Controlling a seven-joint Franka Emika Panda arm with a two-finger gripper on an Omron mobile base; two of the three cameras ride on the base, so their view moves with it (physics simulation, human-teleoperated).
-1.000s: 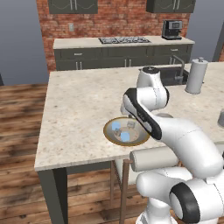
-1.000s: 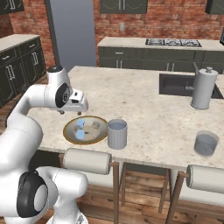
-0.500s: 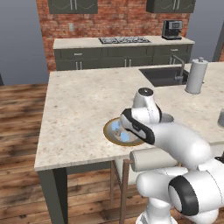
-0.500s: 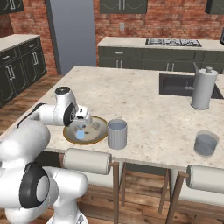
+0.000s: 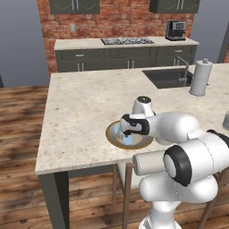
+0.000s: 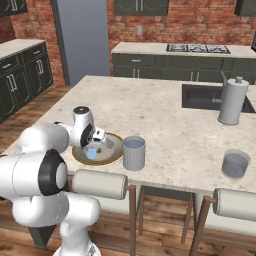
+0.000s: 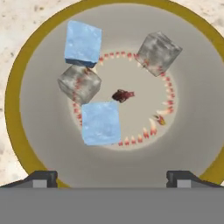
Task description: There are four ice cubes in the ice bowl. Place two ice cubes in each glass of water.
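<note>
Four ice cubes [image 7: 100, 122] sit in the ice bowl [image 7: 13, 109]; jaws wide above it should straddle just one cube, clear of its neighbours.

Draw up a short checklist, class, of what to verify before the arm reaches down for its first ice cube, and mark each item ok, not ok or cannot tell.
1. Jaws open wide enough for a cube: ok; the gripper has both tips spread far apart.
2. Gripper over the wide shallow bowl with the golden-brown rim: ok.
3. Four cubes in the bowl: ok; two light-blue cubes and two grey-looking cubes.
4. A cube centred between the tips: cannot tell; the nearest blue one sits left of centre in the hand view.
5. Short grey ribbed tumbler upright beside the bowl: ok.
6. Second grey tumbler upright farther along the counter: ok.
</note>
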